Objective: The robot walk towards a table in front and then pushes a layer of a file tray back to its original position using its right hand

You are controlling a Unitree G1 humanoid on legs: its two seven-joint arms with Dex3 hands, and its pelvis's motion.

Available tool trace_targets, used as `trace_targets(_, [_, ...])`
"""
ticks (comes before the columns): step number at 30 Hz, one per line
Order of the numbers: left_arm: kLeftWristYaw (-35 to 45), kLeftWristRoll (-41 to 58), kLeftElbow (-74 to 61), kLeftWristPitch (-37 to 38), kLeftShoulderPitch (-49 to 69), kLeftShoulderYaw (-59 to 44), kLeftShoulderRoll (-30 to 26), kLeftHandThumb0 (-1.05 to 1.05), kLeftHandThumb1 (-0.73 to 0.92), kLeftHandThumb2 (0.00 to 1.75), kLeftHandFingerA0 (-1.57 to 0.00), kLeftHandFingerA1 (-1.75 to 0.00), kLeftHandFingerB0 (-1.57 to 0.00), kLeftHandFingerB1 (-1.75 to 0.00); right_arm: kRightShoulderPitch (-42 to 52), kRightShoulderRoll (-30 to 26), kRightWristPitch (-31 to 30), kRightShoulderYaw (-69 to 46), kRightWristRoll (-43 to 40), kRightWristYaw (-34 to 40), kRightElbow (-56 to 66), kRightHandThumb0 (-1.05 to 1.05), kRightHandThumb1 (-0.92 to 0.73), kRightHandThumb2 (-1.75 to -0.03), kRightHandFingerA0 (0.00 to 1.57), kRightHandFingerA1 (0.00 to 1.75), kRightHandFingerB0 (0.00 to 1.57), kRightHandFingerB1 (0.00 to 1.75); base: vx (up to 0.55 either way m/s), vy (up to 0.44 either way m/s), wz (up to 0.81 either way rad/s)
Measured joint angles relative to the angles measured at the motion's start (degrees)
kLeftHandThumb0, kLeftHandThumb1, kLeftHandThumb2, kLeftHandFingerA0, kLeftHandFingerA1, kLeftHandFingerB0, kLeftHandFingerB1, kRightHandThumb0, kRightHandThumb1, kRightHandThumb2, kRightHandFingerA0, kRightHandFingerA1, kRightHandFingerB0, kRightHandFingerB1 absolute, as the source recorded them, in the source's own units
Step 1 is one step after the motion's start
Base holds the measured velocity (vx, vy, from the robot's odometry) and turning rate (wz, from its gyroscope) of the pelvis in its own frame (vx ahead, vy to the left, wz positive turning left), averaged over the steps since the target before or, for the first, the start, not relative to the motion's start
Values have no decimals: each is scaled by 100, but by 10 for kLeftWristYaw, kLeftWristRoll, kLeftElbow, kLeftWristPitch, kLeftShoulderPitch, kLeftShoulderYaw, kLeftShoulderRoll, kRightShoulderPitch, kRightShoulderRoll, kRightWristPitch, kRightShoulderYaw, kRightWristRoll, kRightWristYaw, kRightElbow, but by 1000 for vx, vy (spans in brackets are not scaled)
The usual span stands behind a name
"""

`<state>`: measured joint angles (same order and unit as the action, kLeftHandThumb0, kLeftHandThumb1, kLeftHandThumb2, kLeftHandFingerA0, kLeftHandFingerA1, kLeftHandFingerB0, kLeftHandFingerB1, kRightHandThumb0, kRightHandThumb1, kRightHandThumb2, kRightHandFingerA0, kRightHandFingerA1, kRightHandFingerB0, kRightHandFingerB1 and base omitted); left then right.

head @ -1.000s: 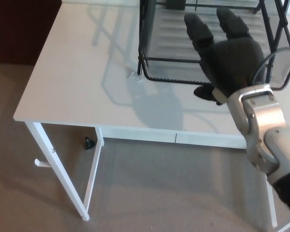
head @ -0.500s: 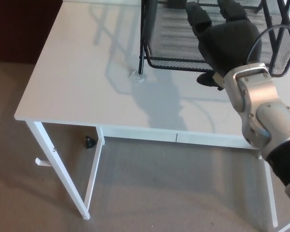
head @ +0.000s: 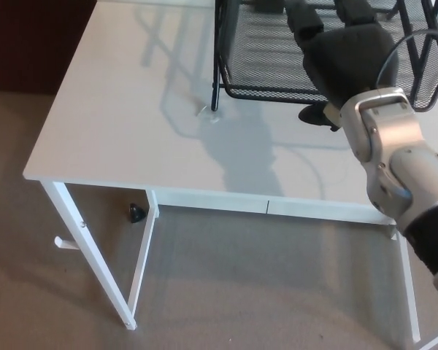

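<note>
- The file tray (head: 277,58) is a black wire-mesh unit with a thin black rod frame; its mesh floor and low front rim are visible, and its upper part is cut off by the top edge of the view.
- The file tray stands on the white counter (head: 131,124), toward the counter's far right; its front left post meets the counter surface near a small pale mark.
- The tray layer's front rim runs left to right, parallel to the near edge of the counter; the sides run away from the camera. Which axis is longer cannot be determined, since the far end is out of view.
- The right hand (head: 347,62) lies over the front right part of the file tray, with two thick fingers (head: 303,22) spread and extended over the mesh; the thumb sits below the front rim. It holds nothing.
- The silver forearm (head: 394,160) extends from the file tray toward the lower right.
- Below the counter, white legs stand on beige carpet (head: 241,292).
</note>
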<state>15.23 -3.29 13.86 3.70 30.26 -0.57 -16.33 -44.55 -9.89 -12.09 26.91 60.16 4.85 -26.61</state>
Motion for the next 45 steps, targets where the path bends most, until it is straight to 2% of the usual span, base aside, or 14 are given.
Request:
trace_targets(8, [0,0,0,0,-1,-1,0,-12,60,57,-55,-44,-38,-38,90,-12,7,0,-3,-18,187,-81,-48,-83,0,0,0,0,0,0,0])
trace_targets(21, [0,0,-1,-1,-5,-1,3,-12,61,57,-54,-44,-38,-37,251,-50,18,-8,-24,-89,488,-79,-49,-81,0,0,0,0,0,0,0])
trace_targets(26, [0,0,-2,-1,-12,-2,2,-13,60,57,-53,-44,-38,-38,329,-77,32,-42,-51,-101,591,-78,-50,-81,0,0,0,0,0,0,0])
trace_targets(30, [0,0,-2,-1,-23,-3,2,-14,59,57,-53,-45,-38,-38,442,-92,56,-97,-92,-103,684,-79,-53,-82,0,1,0,1,0,0,0])
trace_targets(36, [0,0,0,-1,-25,-2,2,-14,61,57,-53,-44,-38,-38,596,-93,86,-154,-131,-101,686,-79,-57,-85,0,6,0,5,0,0,0])
trace_targets(40, [0,-1,2,-1,-25,-2,2,-13,61,57,-55,-44,-38,-38,686,-94,109,-198,-164,-96,596,-79,-54,-86,0,9,0,5,0,0,0])
trace_targets(44, [0,-1,3,-1,-27,-2,2,-14,60,57,-53,-45,-37,-38,717,-94,128,-221,-185,-89,502,-79,-53,-85,0,8,0,4,0,0,0])
trace_targets(45, [0,-1,3,-1,-28,-2,2,-15,60,57,-53,-45,-37,-38,723,-94,135,-227,-190,-87,476,-75,-52,-87,0,13,0,10,0,0,0])
